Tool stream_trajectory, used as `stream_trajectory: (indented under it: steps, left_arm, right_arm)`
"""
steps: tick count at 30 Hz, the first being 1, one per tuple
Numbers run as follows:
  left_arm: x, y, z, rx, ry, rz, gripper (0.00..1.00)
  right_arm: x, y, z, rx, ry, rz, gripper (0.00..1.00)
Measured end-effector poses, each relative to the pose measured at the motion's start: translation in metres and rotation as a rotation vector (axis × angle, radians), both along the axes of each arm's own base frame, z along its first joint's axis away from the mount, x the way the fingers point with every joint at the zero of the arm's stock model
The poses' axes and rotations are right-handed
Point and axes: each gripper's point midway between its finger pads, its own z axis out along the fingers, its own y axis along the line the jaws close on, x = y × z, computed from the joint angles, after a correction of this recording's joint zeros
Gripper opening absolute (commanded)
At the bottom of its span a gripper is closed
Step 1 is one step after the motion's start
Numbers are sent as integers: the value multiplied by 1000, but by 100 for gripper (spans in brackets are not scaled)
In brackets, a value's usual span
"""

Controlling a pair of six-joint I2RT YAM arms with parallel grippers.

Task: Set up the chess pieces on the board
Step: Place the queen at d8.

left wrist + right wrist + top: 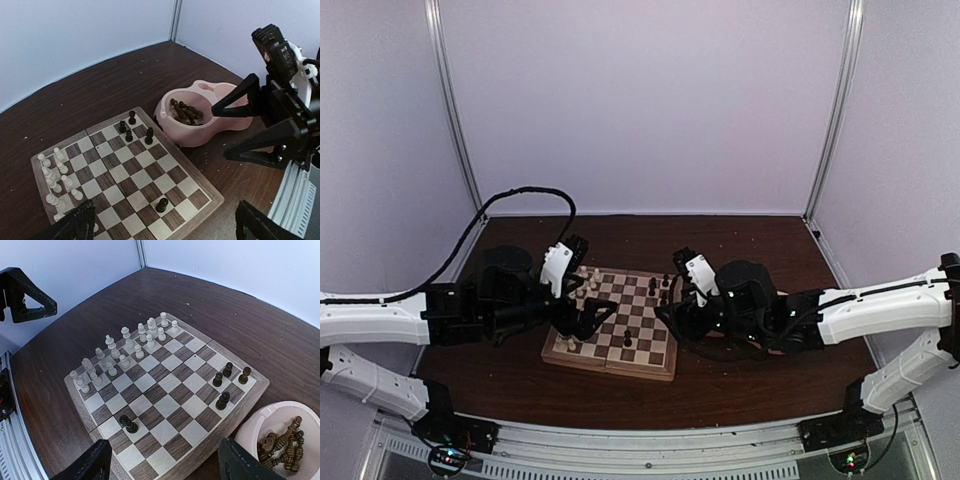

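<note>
The board [165, 386] lies flat on the table [240, 315] between the 2 arms. The cream pieces [109, 343] stand in 2 rows along its left side. Only 4 dark pieces [227, 369] stand near the far right corner, and 1 stray dark piece [129, 424] stands alone toward the near edge. The rest of the dark set [282, 440] lies heaped in the pink bowl [255, 421], just beside the board's right edge.

The left gripper [164, 220] hangs over the board's left part, its fingers spread wide and empty. The right gripper [164, 450] hovers over the board's right near part, its fingers also apart and holding nothing.

The next job is probably to fill the dark side, so the right arm is the better placed. The pieces in the bowl lie tangled on their sides, so it should single out 1 on top, pinch it across the waist and lift straight up. It should set each piece upright in the centre of a square and work from the far row inward, to avoid toppling those already standing.
</note>
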Motion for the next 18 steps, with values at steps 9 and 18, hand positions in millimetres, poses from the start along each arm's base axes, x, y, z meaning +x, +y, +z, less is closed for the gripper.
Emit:
stream_trajectory:
  steps: [9,18]
  left_arm:
    - [15,14,-1,69,-84,79,98]
    - [24,23,-4,74,-78,113,98]
  right_arm:
    - [-7,18,-9,-45,-11,54,76]
    - [-8,22,-20,-85,-8,66,75]
